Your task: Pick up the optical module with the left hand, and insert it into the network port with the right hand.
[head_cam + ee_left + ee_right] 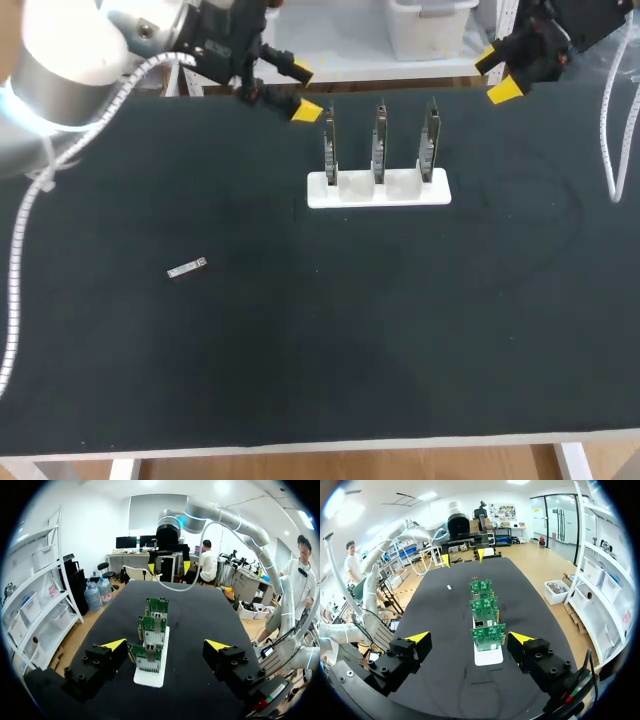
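Head view: module lies loose, both pincers spread and empty

You have the dark table [400, 350] in front of you, with both arms held up at its far edge. Your left gripper [301, 90] has its fingers spread with nothing between them. Your right gripper [498, 74] is spread and empty too. Between them, at the far middle, a white stand [378, 190] holds three circuit boards [380, 140] upright in a row. The optical module [186, 268] lies flat on the table toward your left, well apart from the stand and from both grippers.

Expect it to be light and rigid. It looks metal-cased, so it should not give under the fingers, but it may skid or twist if one finger lands first. Pinch it across its two long sides near the middle. That keeps you off the ends, which are probably the delicate parts, and leaves one end free for your right gripper.

It shows as a small, slim, silvery bar, lying slightly askew to the table's edge. The end nearer the stand has a paler patch. Finer detail is too small to tell.
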Tool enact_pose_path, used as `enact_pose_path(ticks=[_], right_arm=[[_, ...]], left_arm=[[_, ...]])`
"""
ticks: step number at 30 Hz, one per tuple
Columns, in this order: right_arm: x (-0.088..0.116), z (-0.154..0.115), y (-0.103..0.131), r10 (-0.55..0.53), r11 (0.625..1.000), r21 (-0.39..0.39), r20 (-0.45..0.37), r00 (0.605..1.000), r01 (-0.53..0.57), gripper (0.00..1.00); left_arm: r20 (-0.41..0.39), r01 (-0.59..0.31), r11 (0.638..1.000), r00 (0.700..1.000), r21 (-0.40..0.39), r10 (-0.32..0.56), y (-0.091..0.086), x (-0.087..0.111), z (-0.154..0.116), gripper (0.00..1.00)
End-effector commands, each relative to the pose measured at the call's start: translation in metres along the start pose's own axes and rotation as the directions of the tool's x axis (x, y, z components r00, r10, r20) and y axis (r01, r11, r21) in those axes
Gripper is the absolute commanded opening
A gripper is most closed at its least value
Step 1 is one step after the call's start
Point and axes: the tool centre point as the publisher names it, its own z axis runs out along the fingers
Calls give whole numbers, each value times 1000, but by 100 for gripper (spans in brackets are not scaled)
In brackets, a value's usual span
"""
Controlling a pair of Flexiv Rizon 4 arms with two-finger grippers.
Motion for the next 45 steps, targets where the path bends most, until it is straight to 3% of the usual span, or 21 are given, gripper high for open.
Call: enact_pose_path(ticks=[1, 7, 9, 14, 17, 33, 40, 45], right_arm=[[0, 0, 3, -1, 1000, 7, 0, 1000, 1, 100], [0, 0, 3, -1, 1000, 7, 0, 1000, 1, 100], [0, 0, 3, -1, 1000, 7, 0, 1000, 1, 100], [0, 0, 3, -1, 1000, 7, 0, 1000, 1, 100], [0, 0, 3, -1, 1000, 7, 0, 1000, 1, 100], [0, 0, 3, -1, 1000, 7, 0, 1000, 1, 100], [0, 0, 3, -1, 1000, 7, 0, 1000, 1, 100], [0, 0, 3, -1, 1000, 7, 0, 1000, 1, 100]], left_arm=[[-56, 19, 994, 998, -112, -25, -28, 8, -23, 100], [-113, 97, 982, 987, -161, -116, -42, 32, -47, 100], [-170, 114, 978, 975, -175, -144, -46, 41, -52, 100], [-159, 179, 960, 964, -215, -215, -58, 59, -64, 100], [-117, 139, 970, 979, -201, -165, -58, 54, -64, 100], [-117, 139, 970, 979, -201, -165, -58, 54, -64, 100], [-184, 227, 950, 946, -212, -267, -57, 79, -62, 100], [-236, 287, 923, 907, -256, -348, -71, 109, -72, 100]])
